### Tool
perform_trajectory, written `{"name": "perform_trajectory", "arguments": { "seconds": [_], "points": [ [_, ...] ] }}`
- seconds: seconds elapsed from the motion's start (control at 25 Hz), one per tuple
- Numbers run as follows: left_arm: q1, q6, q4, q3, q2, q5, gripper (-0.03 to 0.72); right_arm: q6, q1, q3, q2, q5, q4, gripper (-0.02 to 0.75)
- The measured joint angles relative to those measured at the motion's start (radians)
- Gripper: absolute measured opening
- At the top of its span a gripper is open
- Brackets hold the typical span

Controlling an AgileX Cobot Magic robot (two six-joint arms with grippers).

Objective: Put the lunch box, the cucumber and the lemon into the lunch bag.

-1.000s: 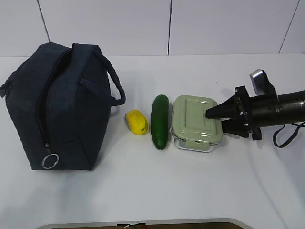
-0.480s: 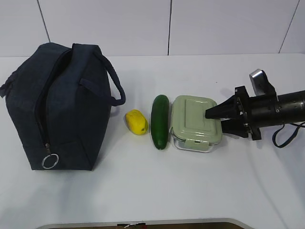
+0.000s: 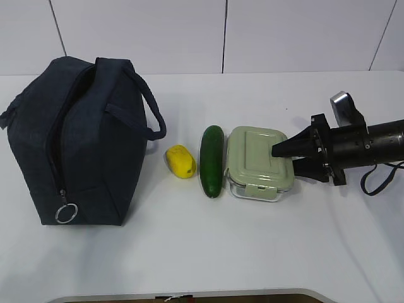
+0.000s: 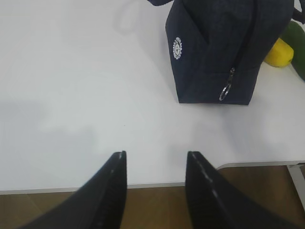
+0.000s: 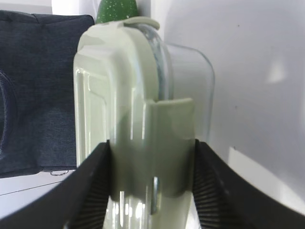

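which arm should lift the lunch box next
The right. Its gripper already has a finger on each side of the small clear glass lunch box with the sage-green lid. The left gripper hangs open over bare table, on the near side of the dark navy fabric lunch bag.

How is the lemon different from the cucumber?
The lemon is bright yellow; the cucumber is dark green. The lemon is short and egg-shaped, while the cucumber is long and straight. The lemon lies nearer the lunch bag, and the cucumber lies right beside the lunch box. Both rest on the white table, and no gripper touches either.
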Motion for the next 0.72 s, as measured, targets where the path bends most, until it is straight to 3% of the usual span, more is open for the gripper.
{"name": "perform_trajectory", "arguments": {
  "seconds": [0.36,0.72],
  "points": [
    [0.001,0.000,-0.028,0.000,0.000,0.000,0.295,0.002,0.001,0.000,-0.064,0.009,-0.015,0.386],
    [0.001,0.000,-0.059,0.000,0.004,-0.011,0.295,0.042,0.002,0.000,-0.133,0.014,-0.102,0.386]
  ]
}}
